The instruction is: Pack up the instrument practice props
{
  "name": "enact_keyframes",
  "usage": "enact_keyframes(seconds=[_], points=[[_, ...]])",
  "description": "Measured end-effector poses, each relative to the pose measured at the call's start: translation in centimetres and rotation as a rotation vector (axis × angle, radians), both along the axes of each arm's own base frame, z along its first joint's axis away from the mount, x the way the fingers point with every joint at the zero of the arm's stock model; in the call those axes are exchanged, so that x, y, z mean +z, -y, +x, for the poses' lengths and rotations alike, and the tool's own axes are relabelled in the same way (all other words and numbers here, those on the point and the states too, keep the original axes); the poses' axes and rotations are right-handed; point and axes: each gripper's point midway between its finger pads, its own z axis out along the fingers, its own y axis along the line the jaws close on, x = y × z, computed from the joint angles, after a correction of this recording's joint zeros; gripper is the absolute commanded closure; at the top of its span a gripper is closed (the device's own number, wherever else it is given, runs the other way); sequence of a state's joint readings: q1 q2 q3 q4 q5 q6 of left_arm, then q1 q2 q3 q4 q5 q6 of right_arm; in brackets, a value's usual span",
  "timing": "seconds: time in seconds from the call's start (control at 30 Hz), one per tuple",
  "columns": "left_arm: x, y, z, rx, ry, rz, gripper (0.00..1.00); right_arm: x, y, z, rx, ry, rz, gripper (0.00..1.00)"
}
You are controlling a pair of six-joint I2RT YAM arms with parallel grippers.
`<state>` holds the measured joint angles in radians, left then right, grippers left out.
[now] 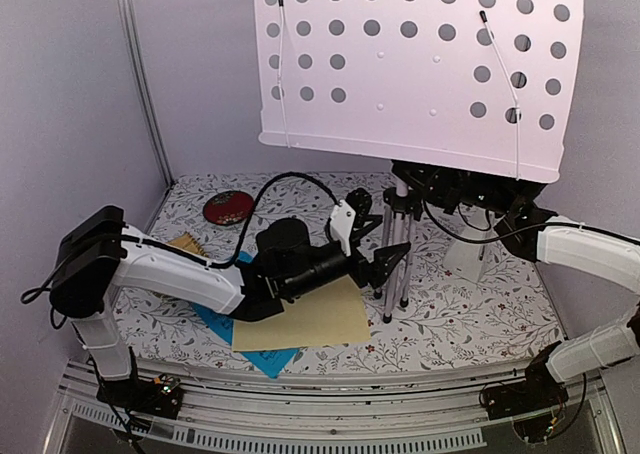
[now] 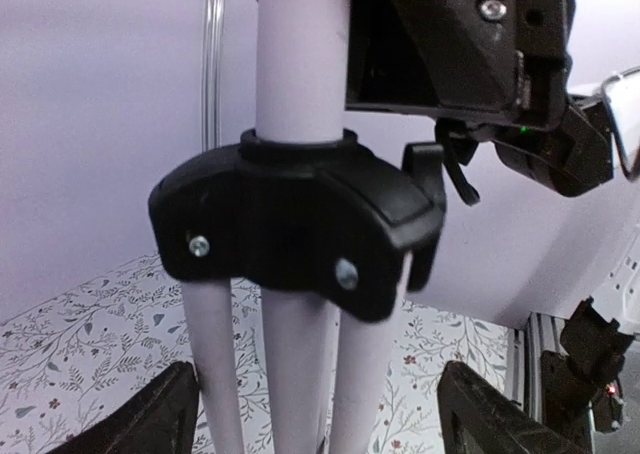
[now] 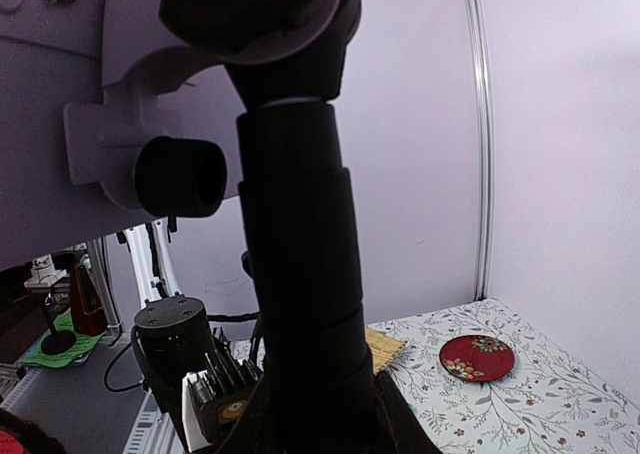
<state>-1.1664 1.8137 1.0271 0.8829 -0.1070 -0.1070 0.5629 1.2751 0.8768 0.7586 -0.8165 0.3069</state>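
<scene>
Far left: yellow woven tray (image 1: 185, 242), mostly hidden behind the left arm. Round red dish (image 1: 228, 207) sits behind it on the floral-cloth counter (image 1: 470, 324).

Left arm: base at the near-left corner, short link up, then the forearm lies low and reaches right over the sheets. Blue music sheet (image 1: 268, 359) is flat on the counter, with the pale-yellow music sheet (image 1: 320, 319) on top of it. Both are partly under the forearm.

Left gripper (image 1: 388, 236): spread wide, one finger either side of the silver tripod legs (image 1: 395, 264), gaps visible both sides. The left wrist view shows the black collar (image 2: 300, 224) where the legs join, just above the fingers.

White perforated music-stand desk (image 1: 420, 64) is upright on the tripod, centre-right of the counter. White pyramid metronome (image 1: 462, 259) is just right of the legs, partly hidden by cable.

Right arm: base at the near-right corner, elbow out at the right edge, forearm coming back left under the desk. Right gripper (image 1: 450, 186): pinching the black centre post (image 3: 300, 274) just below the desk.
</scene>
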Motion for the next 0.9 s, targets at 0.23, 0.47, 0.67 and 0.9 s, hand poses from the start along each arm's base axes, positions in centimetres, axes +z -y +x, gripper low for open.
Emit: enact_keyframes(seconds=[0.23,0.47,0.67,0.9], points=[[-0.4,1.8,1.5,0.019,0.014,-0.019,0.11,0.1,0.3,-0.2,-0.021,-0.006,-0.014,0.99],[-2.9,3.2,2.5,0.026,0.006,-0.002,0.12,0.0,0.9,-0.4,-0.061,-0.011,-0.042,0.99],[-5.3,4.0,3.0,0.030,-0.002,0.019,0.14,0.0,1.5,-0.5,-0.090,-0.016,-0.041,0.99],[-4.7,5.3,3.6,0.031,0.031,-0.009,0.29,-0.1,1.7,-0.5,-0.108,-0.020,-0.039,0.99]])
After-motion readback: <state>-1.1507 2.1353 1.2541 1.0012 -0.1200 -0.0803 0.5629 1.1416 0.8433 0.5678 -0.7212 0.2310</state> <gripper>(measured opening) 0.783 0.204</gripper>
